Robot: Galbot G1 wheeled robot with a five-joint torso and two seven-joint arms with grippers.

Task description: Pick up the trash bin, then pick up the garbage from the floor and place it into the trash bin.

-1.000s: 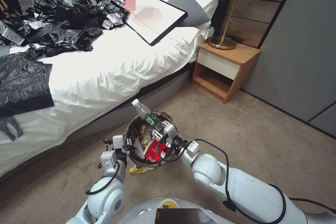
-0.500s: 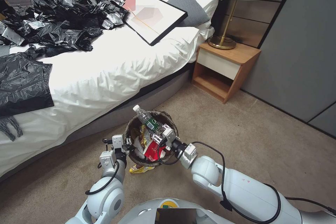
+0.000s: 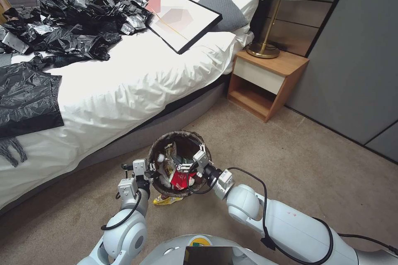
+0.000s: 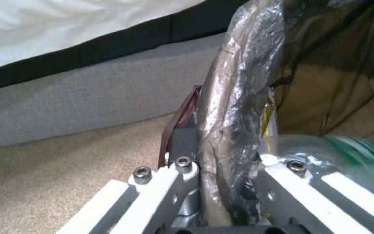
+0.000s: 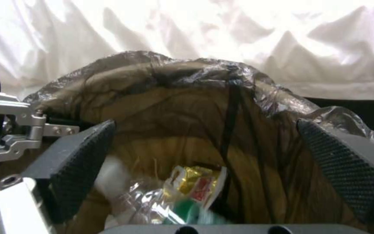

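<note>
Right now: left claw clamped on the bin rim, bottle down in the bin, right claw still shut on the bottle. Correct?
Not quite. The right claw is open: the right wrist view shows its pads spread wide over the bin, gripping nothing. The rest holds: the left claw is clamped on the rim and the bottle lies in the bin.

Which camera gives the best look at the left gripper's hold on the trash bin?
The left wrist view: the left gripper is shut on the trash bin rim. The head view shows it small at the bin's side; the right wrist view shows metal linkage.
</note>
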